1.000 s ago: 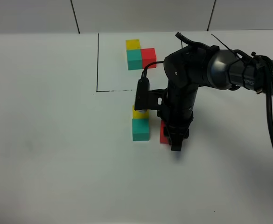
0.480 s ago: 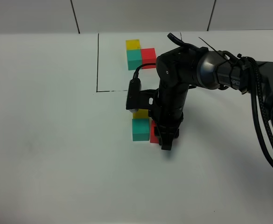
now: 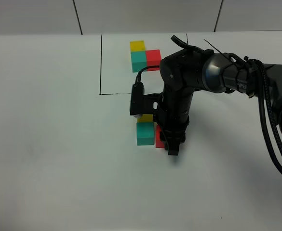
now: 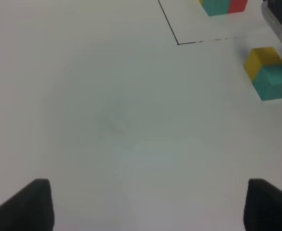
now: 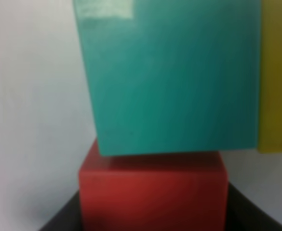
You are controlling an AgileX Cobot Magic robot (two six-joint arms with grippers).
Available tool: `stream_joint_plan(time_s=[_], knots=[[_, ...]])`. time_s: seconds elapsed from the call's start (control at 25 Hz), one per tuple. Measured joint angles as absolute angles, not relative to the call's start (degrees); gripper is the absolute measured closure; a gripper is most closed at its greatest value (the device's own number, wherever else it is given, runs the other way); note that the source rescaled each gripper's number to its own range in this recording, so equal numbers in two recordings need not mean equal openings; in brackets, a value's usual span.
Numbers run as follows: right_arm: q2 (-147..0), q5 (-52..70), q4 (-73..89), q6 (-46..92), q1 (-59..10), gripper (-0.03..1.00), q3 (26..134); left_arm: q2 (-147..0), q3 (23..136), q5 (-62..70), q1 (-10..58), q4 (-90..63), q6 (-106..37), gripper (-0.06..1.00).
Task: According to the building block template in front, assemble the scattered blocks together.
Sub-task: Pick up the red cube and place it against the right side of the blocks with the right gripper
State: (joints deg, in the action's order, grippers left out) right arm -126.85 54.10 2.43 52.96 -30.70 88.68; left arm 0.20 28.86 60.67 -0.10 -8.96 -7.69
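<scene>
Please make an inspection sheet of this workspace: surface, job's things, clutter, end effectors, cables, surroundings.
Surface: white table, black line frame.
Job's things: template inside frame; teal cube against yellow cube; red cube touching teal.
Clutter: nothing seen.
End effectors: right end effector shut on red cube; left end effector open, empty.
Cables: black cables along right arm.
Surroundings: grey panelled wall behind.

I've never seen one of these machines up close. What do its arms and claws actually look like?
The right arm is black and rounded, with a glossy grey joint section and loose black cables looping along it. A small black box with a white end, likely a camera, sits on its wrist. The right gripper is narrow and black. Of the left gripper only two blunt black fingertips show.
</scene>
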Motion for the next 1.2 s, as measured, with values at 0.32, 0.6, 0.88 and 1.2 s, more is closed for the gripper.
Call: stream_joint_plan(time_s=[0.32, 0.6, 0.88, 1.2], knots=[[-126.85, 53.97, 2.31, 53.20, -30.70, 0.95, 88.68, 0.20, 28.86, 60.67, -0.10, -8.96, -7.69, 0.05], [-126.85, 53.45, 2.31, 53.20, -30.70, 0.95, 88.68, 0.20, 28.86, 60.67, -0.10, -8.96, -7.69, 0.05], [-126.85, 52.53, 2.31, 53.37, -30.70, 0.95, 88.68, 0.20, 28.86, 60.67, -0.10, -8.96, -7.69, 0.04], [-126.85, 52.24, 2.29, 53.46, -30.70, 0.95, 88.68, 0.20, 28.86, 60.67, -0.10, -8.96, -7.69, 0.04]])
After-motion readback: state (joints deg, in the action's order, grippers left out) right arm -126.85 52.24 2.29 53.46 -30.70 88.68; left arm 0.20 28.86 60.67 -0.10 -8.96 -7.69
